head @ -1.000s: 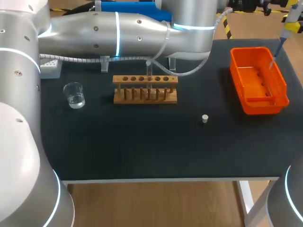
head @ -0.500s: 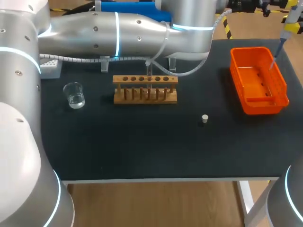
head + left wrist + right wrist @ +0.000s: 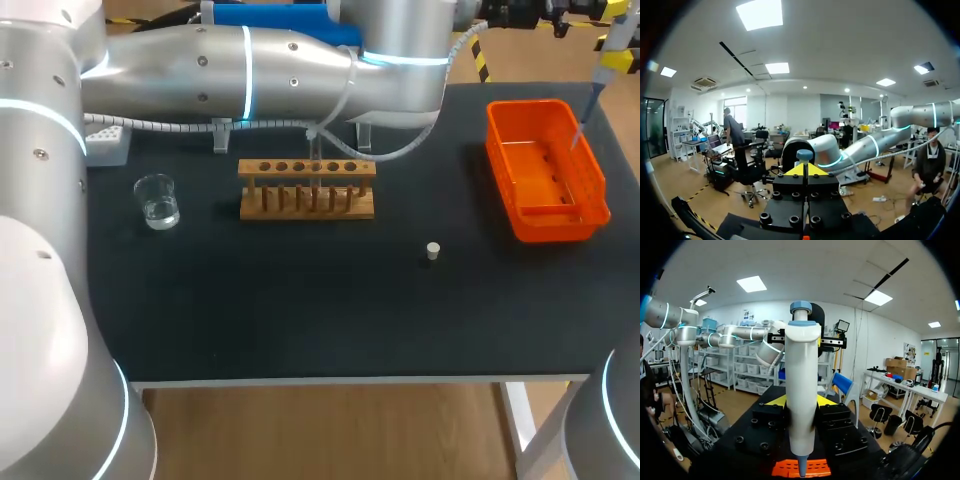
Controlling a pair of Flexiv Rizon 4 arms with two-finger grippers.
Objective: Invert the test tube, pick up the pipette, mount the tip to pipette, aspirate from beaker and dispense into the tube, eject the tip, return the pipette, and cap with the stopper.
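A dark surface carries lab items, with two silver robot arms reaching over it. The step in hand looks like ejecting the tip. The right tool is clenched on the barrel of a white pipette, holding it upright with its pointed end hanging over the orange bin at the surface's far right. The tip appears to be still on, so the next move probably calls for pressing the ejector so that the tip falls into the bin. After that the pipette has to go back to its place.

The left arm stretches across the far side of the surface, above and behind the wooden test tube rack. The left tool shows from above, by the pipette's top. In its own wrist view its dark fingers show plainly, and it is clenched.

A glass beaker holding clear liquid stands well left of the rack. The small white stopper lies alone on the surface between rack and bin, so capping is not yet done.
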